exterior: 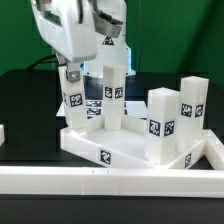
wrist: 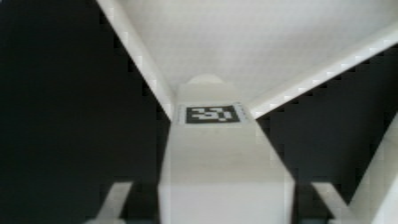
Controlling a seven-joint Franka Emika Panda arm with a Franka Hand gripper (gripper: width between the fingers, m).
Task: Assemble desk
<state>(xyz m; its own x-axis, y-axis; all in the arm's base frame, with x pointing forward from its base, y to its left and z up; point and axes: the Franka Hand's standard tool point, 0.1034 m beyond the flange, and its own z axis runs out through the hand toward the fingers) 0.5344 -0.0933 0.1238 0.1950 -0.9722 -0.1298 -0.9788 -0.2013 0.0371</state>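
Note:
The white tabletop (exterior: 105, 150) lies flat with its rim up in the exterior view. Four white tagged legs stand on it: a near-left leg (exterior: 75, 108), a tall middle leg (exterior: 113, 90), and two right legs (exterior: 160, 125) (exterior: 192, 108). My gripper (exterior: 71, 75) hangs right over the near-left leg. In the wrist view that leg (wrist: 217, 150), with its tag, runs between my fingers (wrist: 118, 200). A dark gap shows on each side of it, but the gripper (wrist: 221, 192) is closed on the leg. The tabletop (wrist: 267, 45) shows white beyond it.
A long white border rail (exterior: 60, 181) runs along the front and turns up the exterior view's right side (exterior: 214, 150). A small white piece (exterior: 3, 135) sits at the left edge. The table is black.

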